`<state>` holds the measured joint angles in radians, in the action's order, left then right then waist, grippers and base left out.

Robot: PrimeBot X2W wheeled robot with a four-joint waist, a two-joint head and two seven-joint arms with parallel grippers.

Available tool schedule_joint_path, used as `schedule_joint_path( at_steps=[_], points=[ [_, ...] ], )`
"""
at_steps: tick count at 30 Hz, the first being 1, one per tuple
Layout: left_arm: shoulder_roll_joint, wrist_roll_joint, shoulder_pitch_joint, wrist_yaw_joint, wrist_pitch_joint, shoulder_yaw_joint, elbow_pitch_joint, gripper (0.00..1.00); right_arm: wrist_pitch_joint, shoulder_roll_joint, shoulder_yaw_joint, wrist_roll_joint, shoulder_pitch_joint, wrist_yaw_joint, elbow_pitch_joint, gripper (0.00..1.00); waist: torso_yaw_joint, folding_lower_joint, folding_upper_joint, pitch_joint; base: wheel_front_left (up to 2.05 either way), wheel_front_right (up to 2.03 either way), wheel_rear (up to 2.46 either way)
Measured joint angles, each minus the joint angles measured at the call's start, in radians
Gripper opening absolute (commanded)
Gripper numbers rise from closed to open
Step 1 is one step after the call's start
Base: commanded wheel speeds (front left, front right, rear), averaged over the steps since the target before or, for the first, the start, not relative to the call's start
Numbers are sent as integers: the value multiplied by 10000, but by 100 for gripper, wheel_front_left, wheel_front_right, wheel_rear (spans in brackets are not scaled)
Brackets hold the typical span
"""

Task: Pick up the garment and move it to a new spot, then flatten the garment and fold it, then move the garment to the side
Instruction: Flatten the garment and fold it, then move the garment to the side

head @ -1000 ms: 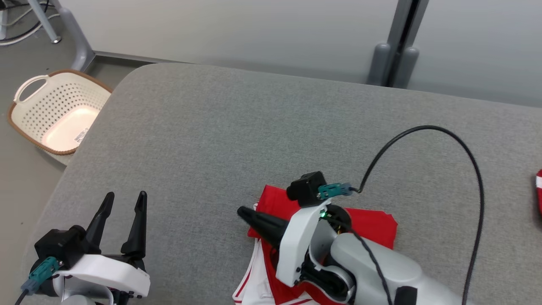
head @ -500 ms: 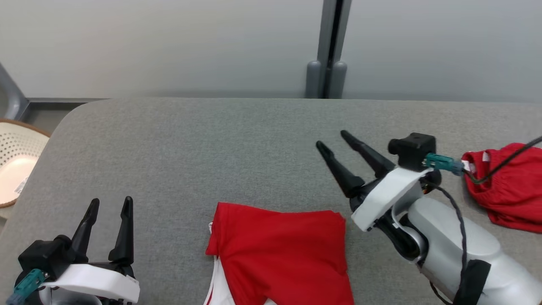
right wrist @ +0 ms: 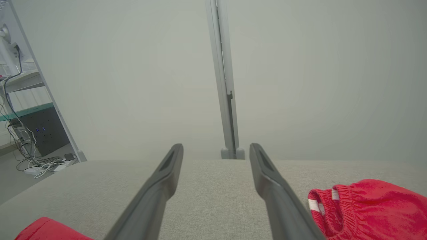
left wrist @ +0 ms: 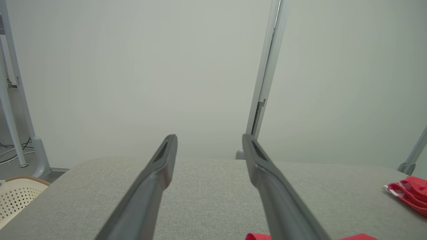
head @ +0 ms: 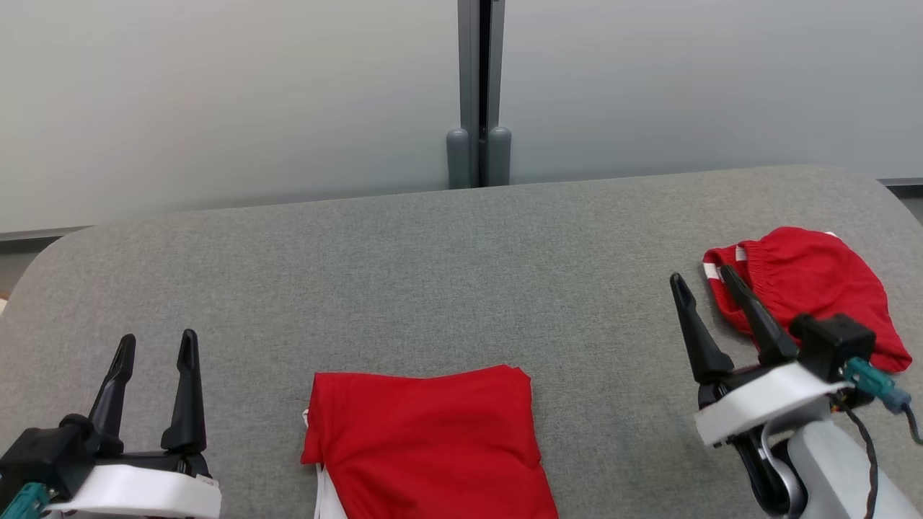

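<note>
Status check: folded red garment (head: 425,440) down at 6 o'clock, nothing held

So in the head view the folded red garment is lying flat on the grey worktop (head: 433,274) at about 6 o'clock, with the frame's edge cutting off its near side. It's a pretty tidy rectangle, with a bit of white trim poking out at its 7 o'clock corner. Both arms are clear of it.

The left gripper (head: 159,336) sits down at 8 o'clock, fingers pointing to 12 and spread wide, with just bare worktop showing between them. It's off to the garment's 9 o'clock side, not touching. The right gripper (head: 700,274) is over at 4 o'clock, also spread wide and holding nothing, fingers leaning a touch toward 11.

There's a second red garment (head: 815,288) at 3 o'clock, crumpled, with an elastic waistband and white stripes, well apart from the folded one. In the head view the right gripper's outer finger crosses in front of that waistband edge. In the right wrist view the same finger sits just beside the striped band, and I honestly can't tell if it's brushing the cloth.

In the left wrist view a cream perforated basket (left wrist: 13,200) with a brown rim sits off the worktop at 8 o'clock. In the right wrist view a corner of the folded garment shows at 7 o'clock, and a dark cabinet (right wrist: 46,133) with a tangle of cables is at 9 o'clock. Behind the worktop are pale wall panels (head: 216,108), with a grey post (head: 479,94) at 12 o'clock.
</note>
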<state>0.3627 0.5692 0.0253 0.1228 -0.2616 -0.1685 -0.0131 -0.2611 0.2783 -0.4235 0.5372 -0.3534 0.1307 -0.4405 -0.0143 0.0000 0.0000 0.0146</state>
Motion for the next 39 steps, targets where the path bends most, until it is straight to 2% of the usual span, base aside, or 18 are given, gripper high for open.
schedule_joint_path(
  at_steps=[7, 13, 23, 26, 30, 36, 39],
  points=[
    [-236, -393, 333, -176, 0, 245, 52, 100, 82, -616, 1475, -1415, 1572, 0, 623, 100, -143, 0, 0, 145, 0, 0, 0],
    [-314, -675, 456, -267, 0, 295, -69, 100, 558, -1072, 2224, -2190, 2031, 0, 1432, 100, -139, 0, 0, 125, 0, 0, 0],
    [-397, -752, 463, -336, 0, 324, -307, 100, 1277, -1404, 2219, -2328, 2303, 0, 2010, 100, 64, 0, 0, 107, 0, 0, 0],
    [-416, -754, 429, -345, 2, 320, -334, 100, 2119, -1584, 1751, -1839, 2270, 0, 1845, 100, 234, 0, 0, 89, 0, 0, 0],
    [-458, -752, 272, -385, 2, 268, -410, 100, 4040, -1676, 861, -955, 2003, 0, 1141, 100, 608, 0, 0, 54, 0, 0, 0],
    [-533, -746, 210, -428, 2, 198, -571, 100, 6082, -1873, 878, 12, 1519, 0, 182, 100, 1376, 1, 0, -18, 0, 0, 0],
    [-539, -729, 194, -445, 2, 178, -644, 100, 7083, -1914, 934, 136, 1479, 0, -314, 100, 1750, 0, 0, -92, 0, 0, 0]
  ],
)
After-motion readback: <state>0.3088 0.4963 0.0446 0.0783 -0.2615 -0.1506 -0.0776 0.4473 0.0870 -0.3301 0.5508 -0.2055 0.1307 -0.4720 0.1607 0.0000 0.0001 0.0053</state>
